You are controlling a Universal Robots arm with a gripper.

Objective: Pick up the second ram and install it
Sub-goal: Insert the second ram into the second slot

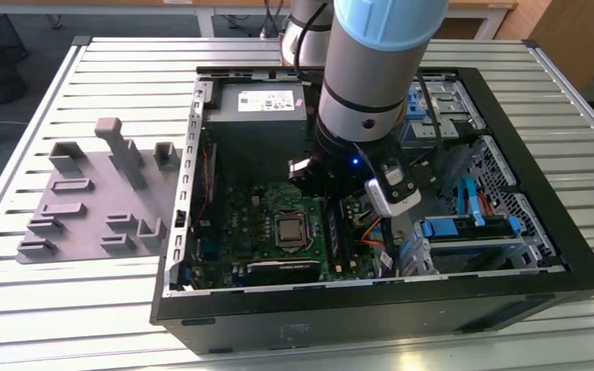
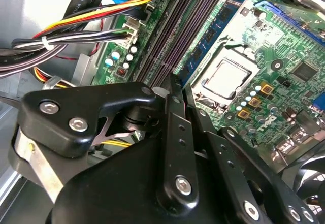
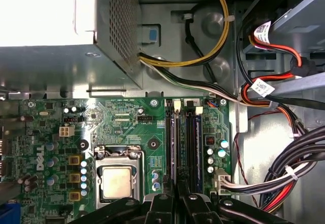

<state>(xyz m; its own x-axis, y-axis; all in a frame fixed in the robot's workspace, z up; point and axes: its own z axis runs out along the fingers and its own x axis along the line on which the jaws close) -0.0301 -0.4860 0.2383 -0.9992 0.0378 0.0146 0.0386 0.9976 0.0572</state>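
In the exterior view my arm reaches down into the open computer case (image 1: 483, 263) above the motherboard (image 1: 266, 232). My gripper (image 2: 175, 89) looks pinched shut on the second ram (image 2: 171, 82), edge-on over the memory slots (image 3: 184, 142). If the stick is tilted or off the slot line, it could jam or bend.

My own black linkage (image 2: 172, 148) covers the near ends of the memory slots (image 2: 175, 41) in both wrist views. Cannot tell whether a stick sits between my fingers. In the exterior view my arm (image 1: 374, 85) hides part of the motherboard (image 1: 266, 224). Cable bundle (image 3: 299, 158) runs off frame.
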